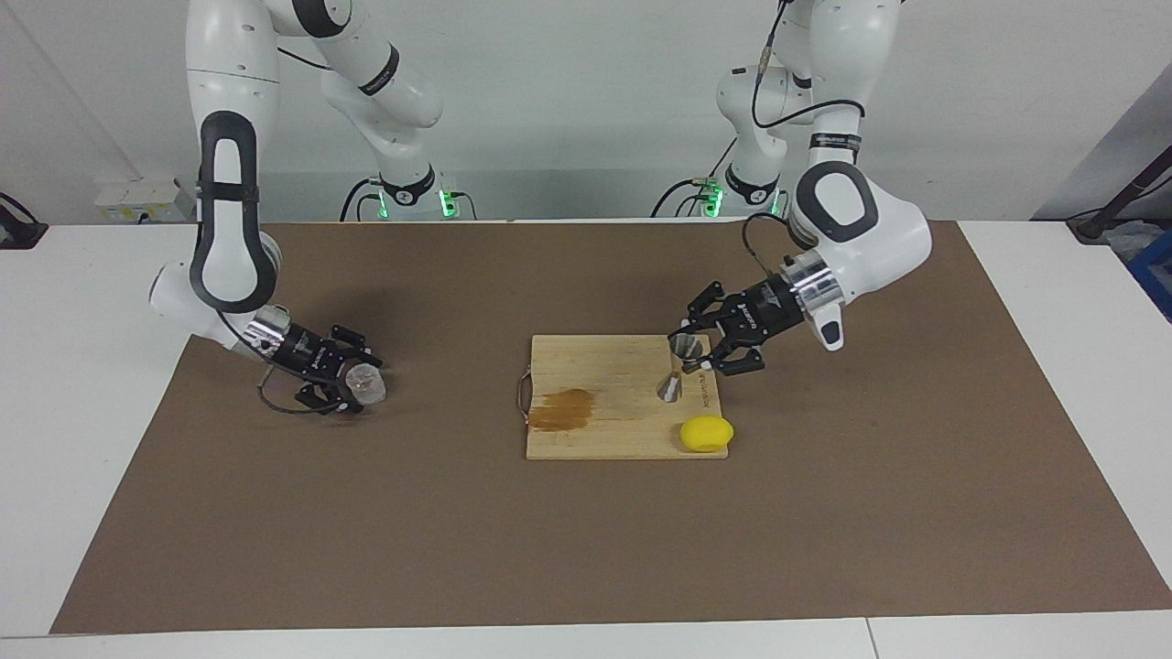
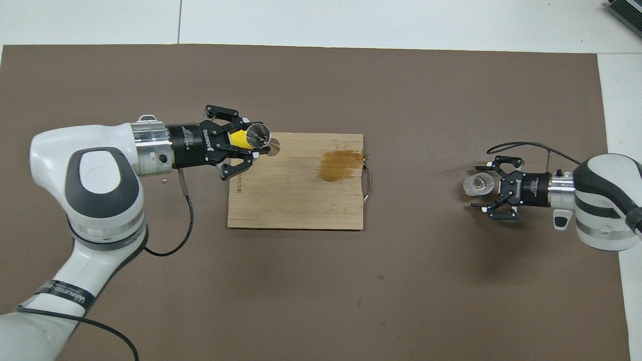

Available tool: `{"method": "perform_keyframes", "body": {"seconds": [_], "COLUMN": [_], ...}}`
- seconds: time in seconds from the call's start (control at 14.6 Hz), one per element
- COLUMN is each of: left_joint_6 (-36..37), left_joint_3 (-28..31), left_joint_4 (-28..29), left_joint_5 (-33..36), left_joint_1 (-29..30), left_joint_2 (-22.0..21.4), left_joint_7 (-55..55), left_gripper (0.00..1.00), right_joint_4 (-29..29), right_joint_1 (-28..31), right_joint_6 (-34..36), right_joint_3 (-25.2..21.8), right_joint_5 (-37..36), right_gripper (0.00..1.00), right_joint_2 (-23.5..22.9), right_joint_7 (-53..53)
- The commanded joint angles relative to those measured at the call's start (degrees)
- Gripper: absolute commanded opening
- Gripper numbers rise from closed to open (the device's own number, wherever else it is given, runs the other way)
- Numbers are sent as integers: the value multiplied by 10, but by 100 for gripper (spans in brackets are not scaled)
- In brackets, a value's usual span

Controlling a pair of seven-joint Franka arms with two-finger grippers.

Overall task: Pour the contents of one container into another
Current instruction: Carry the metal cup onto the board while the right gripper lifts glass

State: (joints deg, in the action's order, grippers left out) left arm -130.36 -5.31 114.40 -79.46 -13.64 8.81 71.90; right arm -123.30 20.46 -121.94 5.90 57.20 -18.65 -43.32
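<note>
Covering most of the lemon (image 2: 237,138) in the overhead view with the left gripper (image 2: 251,145), leaving only a yellow sliver showing between the fingers. Hiding the jigger's (image 2: 261,136) waist and part of its lower cone under its own upper rim in that view. Blocking part of the glass tumbler's (image 1: 365,383) wall with the right gripper (image 1: 352,384) in the facing view. Running off the frame at the top in the facing view: both arms' upper links. Leaving any contents of the tumbler too small to tell.

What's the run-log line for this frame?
left gripper: holds jigger over cutting board | right gripper: at glass tumbler on mat | lemon: on board corner | pour: not started
</note>
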Motion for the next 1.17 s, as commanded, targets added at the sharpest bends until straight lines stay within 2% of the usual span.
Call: {"method": "perform_keyframes", "body": {"seconds": [0.0, 0.21, 0.41, 0.55, 0.69, 1.1], "left_joint_6": [-96, -212, -291, -300, -300, -300], "left_joint_3": [10, 10, 11, 11, 11, 11], "left_joint_4": [28, 27, 23, 16, 6, -9], "left_joint_5": [-64, -141, -212, -268, -295, -300], "left_joint_1": [-76, -157, -211, -227, -232, -239], "left_joint_2": [-17, -5, 9, 34, 53, 81], "left_joint_7": [10, 1, -18, -62, -111, -149], "left_gripper": [0, 0, 0, 0, 0, 0], "right_joint_4": [-14, -14, -13, -13, -13, -11], "right_joint_1": [0, 0, -1, -1, 0, 1], "right_joint_6": [-11, -11, -12, -12, -12, -14], "right_joint_3": [2, 2, 2, 2, 2, 1], "right_joint_5": [12, 12, 12, 12, 12, 12], "right_gripper": [100, 100, 98, 92, 85, 75], "right_joint_2": [14, 14, 14, 13, 13, 13], "right_joint_7": [-6, -13, -13, -13, -13, -13]}}
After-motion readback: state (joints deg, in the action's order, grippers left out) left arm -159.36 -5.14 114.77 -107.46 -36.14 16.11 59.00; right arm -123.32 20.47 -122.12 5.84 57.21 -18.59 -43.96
